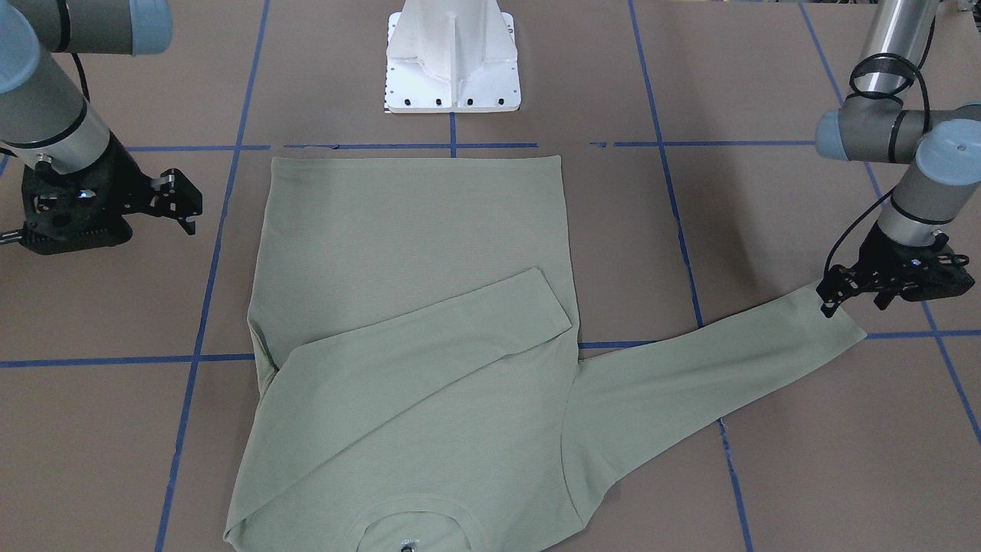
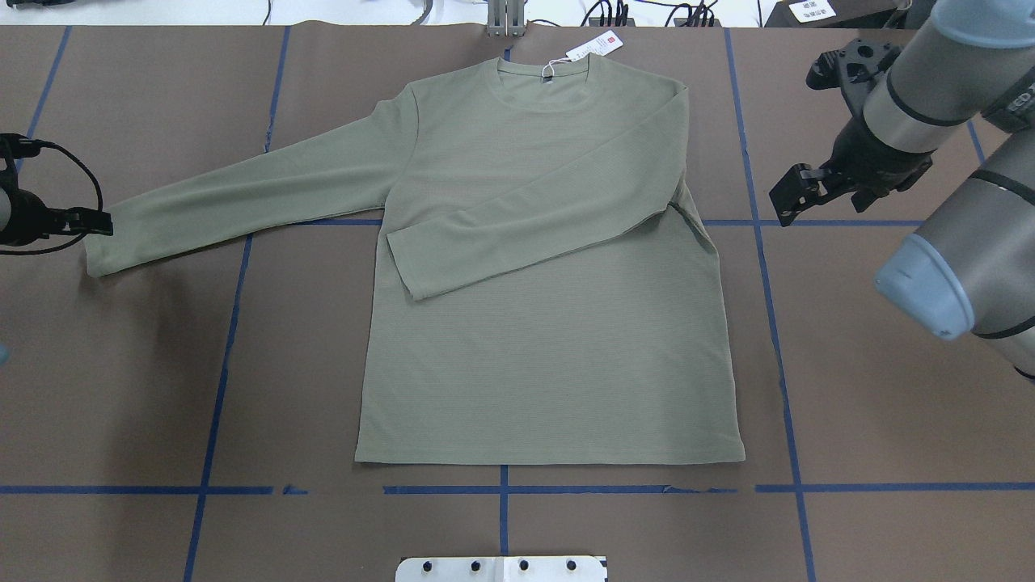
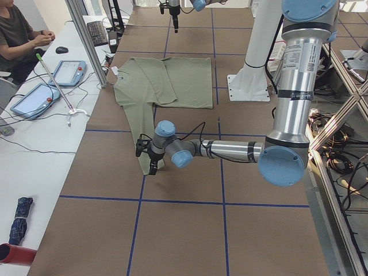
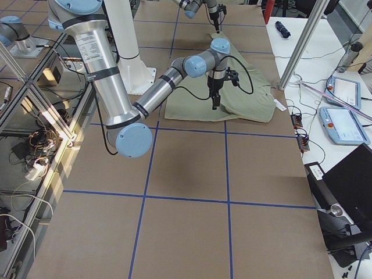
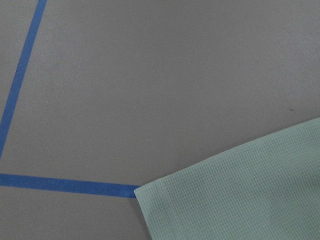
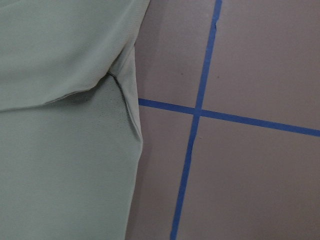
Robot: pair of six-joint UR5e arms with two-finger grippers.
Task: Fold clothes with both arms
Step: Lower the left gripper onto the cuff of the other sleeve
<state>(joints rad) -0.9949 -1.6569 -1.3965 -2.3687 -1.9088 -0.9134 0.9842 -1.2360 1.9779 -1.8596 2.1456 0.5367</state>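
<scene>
Seen from over my shoulders, a pale sage-green long-sleeved shirt (image 2: pixel 550 347) lies flat and face up in the middle of the brown desk (image 2: pixel 857 404). Its collar is at 12 o'clock and its straight hem at 6 o'clock. A white hang tag (image 2: pixel 594 46) with a red mark lies just beyond the collar, on a string.

One sleeve (image 2: pixel 534 218) is folded across the chest, its cuff pointing to about 8 o'clock. The other sleeve (image 2: pixel 242 198) stretches out flat over the desk toward 9 o'clock.

My left end effector (image 1: pixel 854 303) sits low at the end of that outstretched sleeve, its black fingers spread apart and holding nothing. One fingertip is right at the cuff's edge; I cannot tell whether it touches the cloth. My left wrist camera shows the cuff corner (image 5: pixel 235 200) lying flat beside a blue tape line (image 5: pixel 65 184).

My right end effector (image 1: pixel 182 203) hovers off the shirt at about 2 o'clock, near the folded shoulder. Its fingers are also apart and empty, clear of the fabric.

Blue tape lines (image 2: pixel 501 489) grid the desk.
</scene>
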